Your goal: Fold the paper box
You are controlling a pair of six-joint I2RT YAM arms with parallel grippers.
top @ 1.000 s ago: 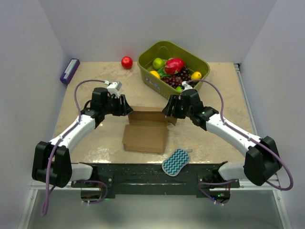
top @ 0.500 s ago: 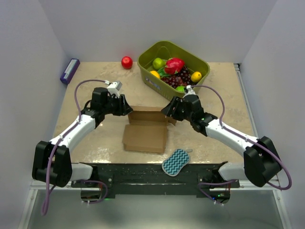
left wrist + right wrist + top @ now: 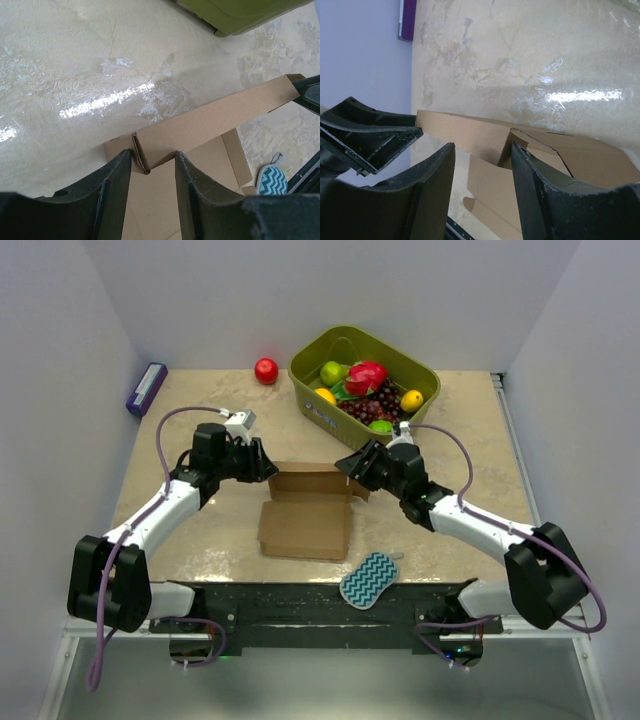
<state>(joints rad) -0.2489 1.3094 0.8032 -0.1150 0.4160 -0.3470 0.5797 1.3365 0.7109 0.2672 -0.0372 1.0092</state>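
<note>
Start at the far-left edge of your table point(image 3: 200, 530): a purple block point(image 3: 146, 388) lies by the wall, well apart from the work.

Next is your left gripper point(image 3: 152, 160), at the left end of the paper box point(image 3: 305, 528). In its wrist view the 2 jaws stand apart and straddle a small folded flap at the box's left rear corner. The flap sits close to one finger and daylight shows beside the other, so nothing is pinched.

A red ball point(image 3: 266, 371) rests near the back wall, just left of the green basket point(image 3: 312, 400).

The box lies mid-table between your 2 arms. Its large panel is flat on the surface toward the arm bases, and its long rear panel is raised along the far side. The basket, holding mixed fruit, stands behind the box and apart from it.

Your right gripper point(image 3: 482, 150) is at the right end of that raised panel. Its jaws are parted too, set astride the panel's end and a small flap there. The flap lies near one finger and a gap shows at the other — it is not clamped. In this wrist view the left gripper's dark tip shows at the panel's opposite end.

Last, a teal zigzag sponge point(image 3: 369, 578) sits at the near edge, just beside the box's near right corner and not touching it.
</note>
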